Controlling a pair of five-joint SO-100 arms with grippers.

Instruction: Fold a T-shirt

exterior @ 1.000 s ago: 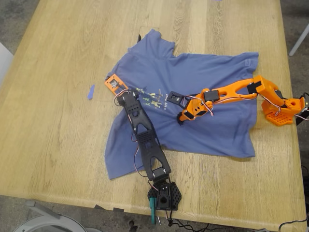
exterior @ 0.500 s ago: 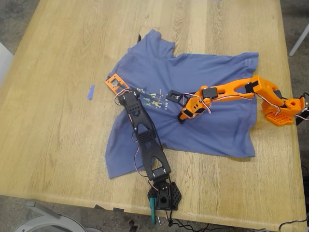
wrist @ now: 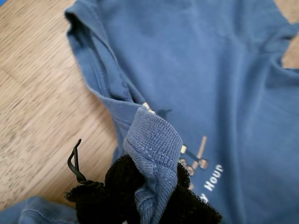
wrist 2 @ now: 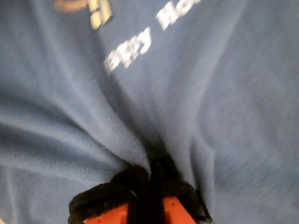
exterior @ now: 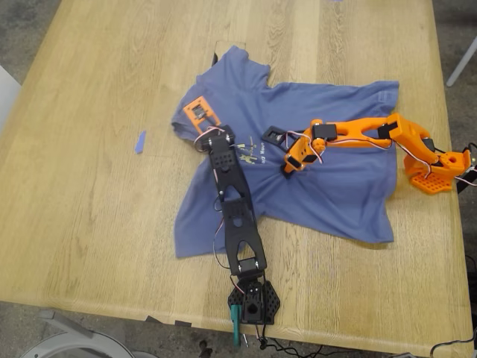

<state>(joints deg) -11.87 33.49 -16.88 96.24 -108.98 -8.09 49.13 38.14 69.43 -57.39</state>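
- My first gripper (wrist: 149, 196) is clamped on a ribbed sleeve hem of the T-shirt (exterior: 328, 186), whose body spreads ahead of my jaws across the table (exterior: 89, 224).
- My second gripper (wrist 2: 147, 196) pinches a ridge of chest fabric just below the print.
- The two grips sit near each other at the chest.
- Readable lettering: "Hour", partly blurred.

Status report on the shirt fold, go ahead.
My first gripper shut on blue-purple cotton T-shirt sleeve hem. My second gripper pinching chest fabric. Fold unfinished. Nothing blocking.
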